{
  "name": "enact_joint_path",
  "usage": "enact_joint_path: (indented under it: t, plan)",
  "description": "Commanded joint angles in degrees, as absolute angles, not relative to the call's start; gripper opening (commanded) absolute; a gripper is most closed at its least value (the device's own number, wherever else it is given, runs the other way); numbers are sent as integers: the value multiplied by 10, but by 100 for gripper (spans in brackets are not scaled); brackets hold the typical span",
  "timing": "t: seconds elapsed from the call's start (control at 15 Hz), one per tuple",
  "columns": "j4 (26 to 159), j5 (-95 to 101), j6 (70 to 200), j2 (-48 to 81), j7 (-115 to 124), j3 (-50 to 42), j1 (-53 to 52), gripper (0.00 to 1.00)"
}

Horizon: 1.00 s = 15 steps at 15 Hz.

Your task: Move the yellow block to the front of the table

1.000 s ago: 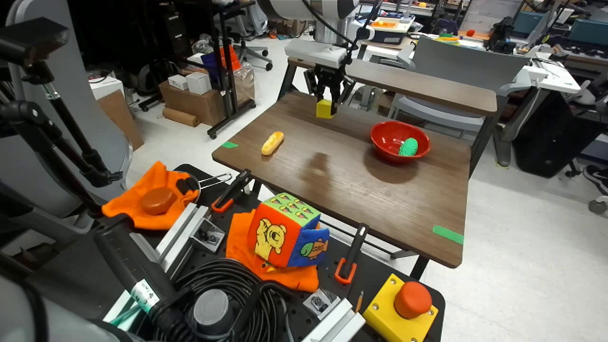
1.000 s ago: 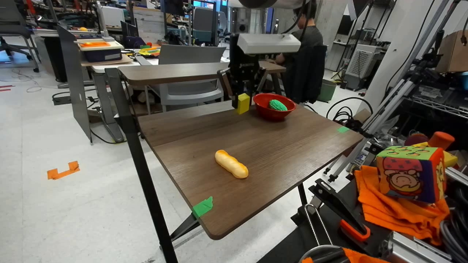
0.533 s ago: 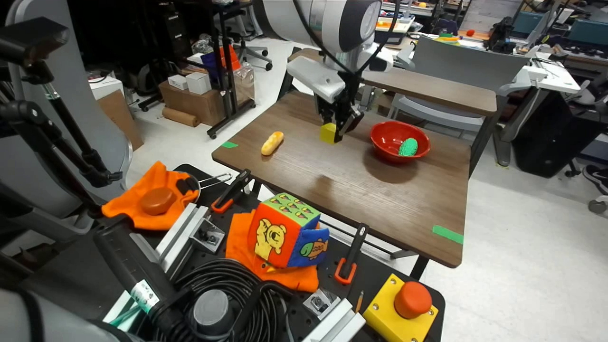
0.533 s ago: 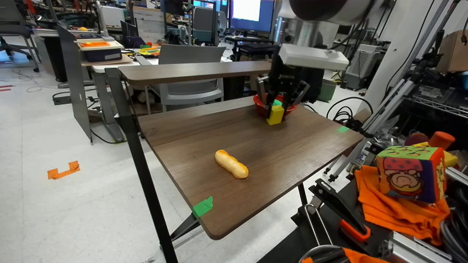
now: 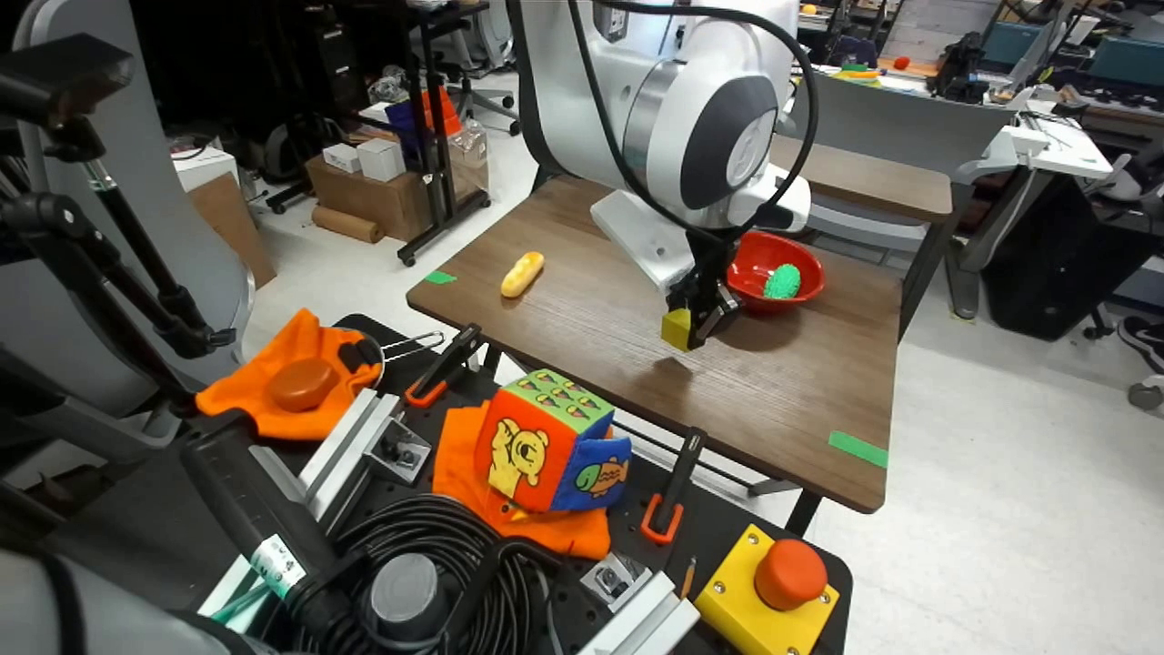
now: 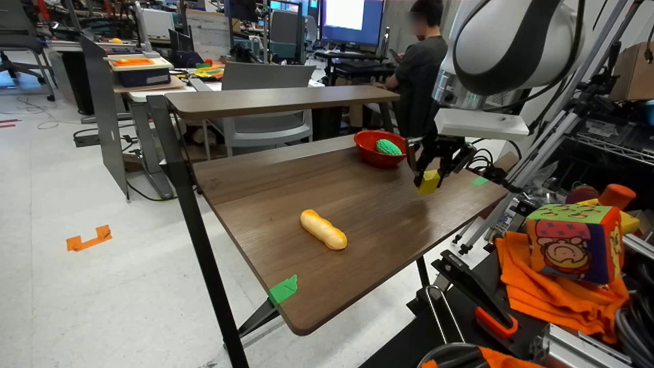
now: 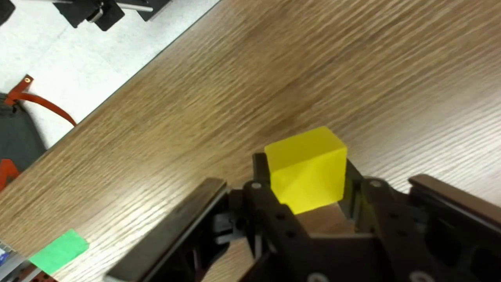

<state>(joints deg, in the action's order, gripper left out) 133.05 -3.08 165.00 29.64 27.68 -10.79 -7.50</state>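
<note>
The yellow block (image 5: 676, 329) is held between the fingertips of my gripper (image 5: 688, 329), above the brown table (image 5: 582, 300). Its shadow falls on the table below it. In an exterior view the yellow block (image 6: 428, 182) hangs tilted in my gripper (image 6: 431, 176), right of the red bowl. In the wrist view both fingers of my gripper (image 7: 305, 172) press on the sides of the yellow block (image 7: 309, 180). The table's edge crosses the left of that view, apart from the block.
A red bowl (image 5: 746, 259) holds a green bumpy object (image 5: 782, 282). A bread-like roll (image 6: 323, 230) lies on the table. Green tape (image 5: 857, 448) marks a table corner. A black bench with a clamp (image 5: 673, 491) and a soft cube (image 5: 550, 446) borders the table's edge.
The arm has carried the yellow block from the far side of the table toward the edge by the black bench, passing the red bowl, and lower. The gripper has stayed shut on it.
</note>
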Motion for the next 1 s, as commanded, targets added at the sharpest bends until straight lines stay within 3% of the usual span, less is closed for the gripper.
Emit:
enact_joint_path:
  t: [0.0,0.13,0.2,0.27,0.4,0.6,0.67,0.73,0.87,0.93]
  plan:
    - [1321,-31,1663,326,287,-135,-100,17]
    - [1317,-33,1654,340,282,-135,-101,17]
    - [1316,-34,1651,345,281,-136,-103,27]
    - [1317,-35,1651,339,280,-136,-103,67]
    - [1335,-38,1653,312,273,-131,-100,74]
    - [1397,-49,1652,219,255,-113,-85,98]
    - [1420,-56,1657,184,250,-104,-78,100]
    - [1354,-41,1651,273,272,-122,-94,88]
    - [1387,-39,1651,221,272,-115,-88,100]
    - [1399,-37,1651,204,272,-113,-87,100]
